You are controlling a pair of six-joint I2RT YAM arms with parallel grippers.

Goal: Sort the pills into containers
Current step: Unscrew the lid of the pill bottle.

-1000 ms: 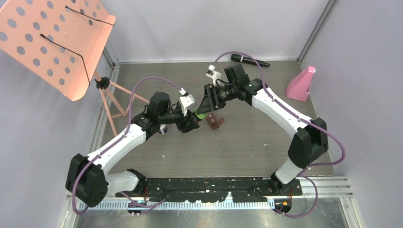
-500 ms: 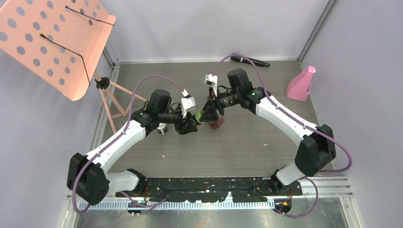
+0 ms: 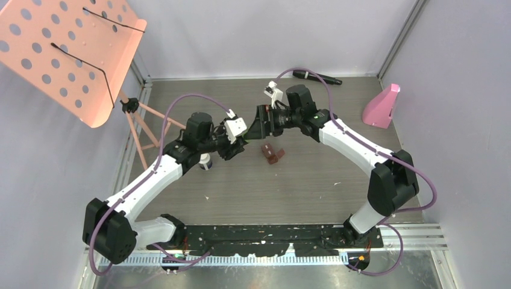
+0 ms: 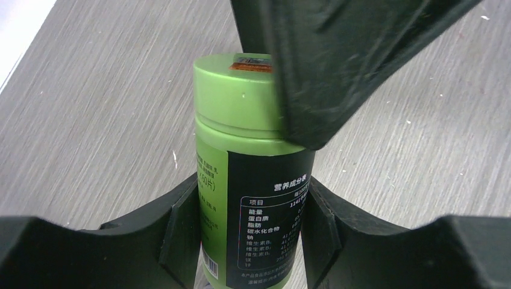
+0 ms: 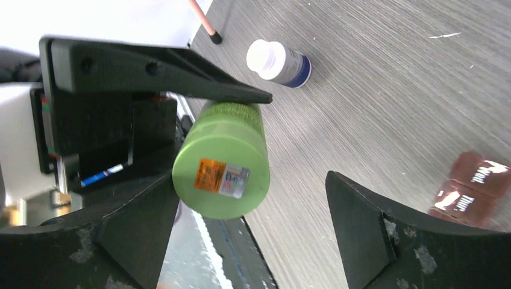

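Grey woodgrain bench [image 3: 301, 186], lilac walls [image 3: 259, 36], pink stand [image 3: 66, 54] back-left, microphone [image 3: 316, 77] along the back edge; left gripper [image 4: 250, 217] pinching green bottle [image 4: 241, 90], right gripper [image 5: 248, 180] spread.

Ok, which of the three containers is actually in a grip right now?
The green bottle, clamped in the left gripper. The white-capped bottle and the brown case both sit on the table, untouched.

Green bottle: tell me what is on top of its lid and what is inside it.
An orange and silver sticker sits on the lid. The lid is on and the green bottle is opaque, so its contents cannot be seen. The left gripper grips its body.
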